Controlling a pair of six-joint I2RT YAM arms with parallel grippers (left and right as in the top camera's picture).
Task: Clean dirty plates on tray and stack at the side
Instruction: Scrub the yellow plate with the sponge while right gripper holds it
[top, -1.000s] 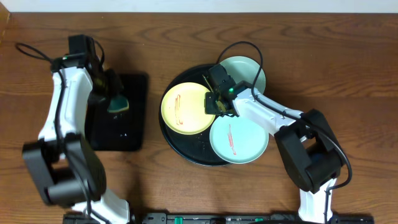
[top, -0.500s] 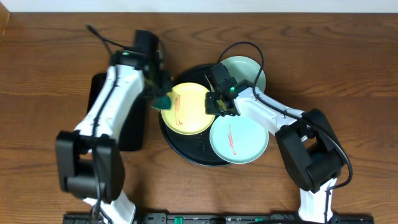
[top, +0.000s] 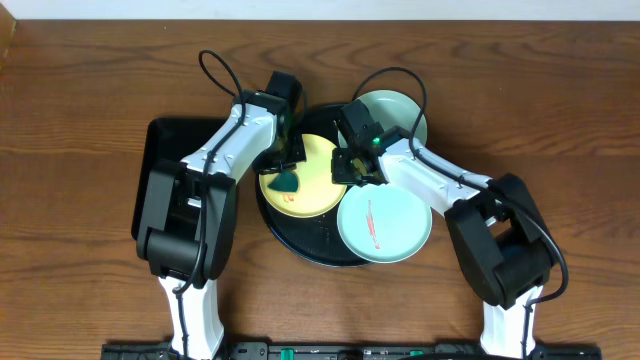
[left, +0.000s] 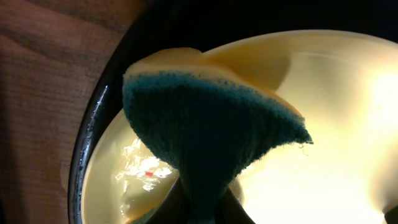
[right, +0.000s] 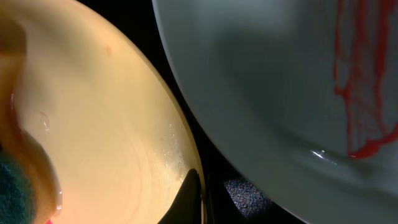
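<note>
Left wrist view shows the pinch overhead hides: left gripper (top: 288, 168) squeezed on the green sponge (left: 211, 137), pressed to the yellow plate (top: 318, 172). Right gripper (top: 352, 172), arm angled across the round black tray (top: 300, 248), clamps that plate's rim.

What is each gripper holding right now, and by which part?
The left gripper pinches the green sponge by its narrow end, over the yellow plate. The right gripper appears to clamp that plate's rim, beside the streaked blue plate.
</note>
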